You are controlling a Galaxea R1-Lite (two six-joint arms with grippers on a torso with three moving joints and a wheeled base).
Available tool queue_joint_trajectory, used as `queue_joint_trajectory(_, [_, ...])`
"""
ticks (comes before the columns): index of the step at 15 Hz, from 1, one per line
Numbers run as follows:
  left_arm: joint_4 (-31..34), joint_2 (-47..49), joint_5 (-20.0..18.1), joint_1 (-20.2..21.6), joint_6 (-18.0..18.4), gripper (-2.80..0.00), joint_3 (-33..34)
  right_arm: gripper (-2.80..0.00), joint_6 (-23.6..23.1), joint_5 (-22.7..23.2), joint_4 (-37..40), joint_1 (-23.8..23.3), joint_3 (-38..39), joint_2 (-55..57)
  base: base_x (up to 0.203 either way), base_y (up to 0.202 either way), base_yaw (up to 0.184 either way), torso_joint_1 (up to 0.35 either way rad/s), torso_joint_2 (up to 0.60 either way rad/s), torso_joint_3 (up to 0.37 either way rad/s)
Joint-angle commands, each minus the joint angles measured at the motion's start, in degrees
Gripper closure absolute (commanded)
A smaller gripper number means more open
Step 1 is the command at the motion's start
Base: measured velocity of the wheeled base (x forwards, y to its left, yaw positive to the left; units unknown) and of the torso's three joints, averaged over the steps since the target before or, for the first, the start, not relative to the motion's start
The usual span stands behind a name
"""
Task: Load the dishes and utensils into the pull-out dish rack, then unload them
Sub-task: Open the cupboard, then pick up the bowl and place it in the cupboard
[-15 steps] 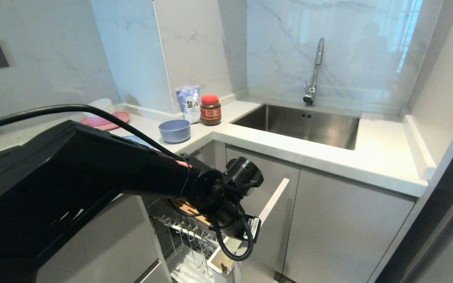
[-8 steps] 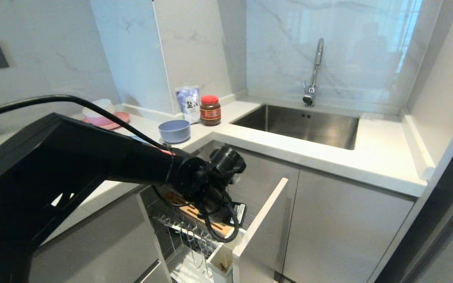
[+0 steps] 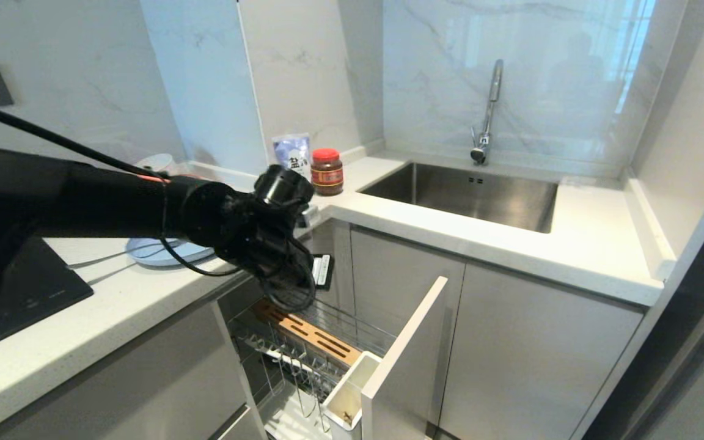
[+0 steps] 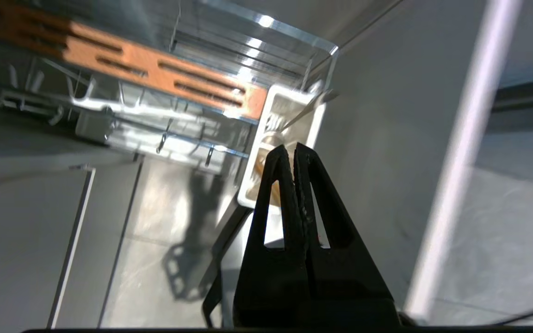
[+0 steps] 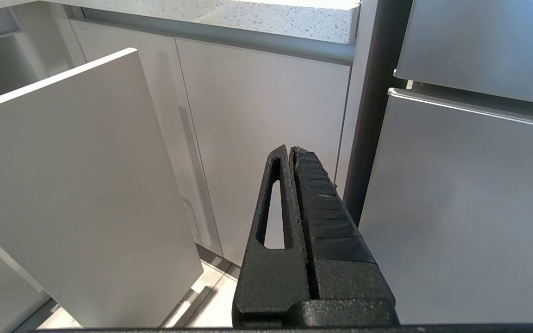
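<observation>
The pull-out dish rack point(image 3: 321, 348) sits lower centre of the head view, drawn out, w/ its slotted wood strip point(image 3: 306, 333), white utensil box point(image 3: 352, 391) and pale-grey front point(image 3: 404, 360). Change: a sec ago the left end effector point(image 4: 291, 150) hung low over the box; now the arm is up at counter point(image 3: 511, 238) level, centre-left of frame, jaws pressed closed & gripping nothing. In the left wrist view a slim silver fork point(image 4: 310, 105) leans in the box, so prob. that utensil is loaded and the arm is heading for the next item. Light-blue plate point(image 3: 144, 252) lies on the counter, mid-left, part hidden by the arm; bowl & chopsticks not visible. Right end effector point(image 5: 289, 152) parked by the cabinets, closed, empty. Count: 1 rack, 1 box, 1 fork, 1 plate, 1 red-lid jar point(image 3: 327, 172), 1 salt bag point(image 3: 292, 159), 1 sink point(image 3: 468, 195), 1 tap point(image 3: 489, 110).
</observation>
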State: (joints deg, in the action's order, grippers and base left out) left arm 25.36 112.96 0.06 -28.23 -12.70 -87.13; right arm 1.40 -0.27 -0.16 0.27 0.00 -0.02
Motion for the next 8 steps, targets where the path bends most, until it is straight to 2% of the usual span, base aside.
queue_joint_trajectory(1, [2.5,-9.0,-4.5,3.5,0.2,0.0,-2.1,0.0,0.0,0.0,0.0,0.0,0.1,-0.2,0.0,0.0,0.0,0.0,0.0,0.0])
queue_joint_trajectory(4, [6.0,-18.2,-8.1,6.0,0.3,0.0,-3.8,0.0,0.0,0.0,0.0,0.1,0.1,-0.2,0.0,0.0,0.0,0.0,0.0,0.0])
queue_joint_trajectory(8, [7.7,-32.1,-9.0,7.4,0.5,0.0,-3.8,0.0,0.0,0.0,0.0,0.0,0.1,-0.2,0.0,0.0,0.0,0.0,0.0,0.0])
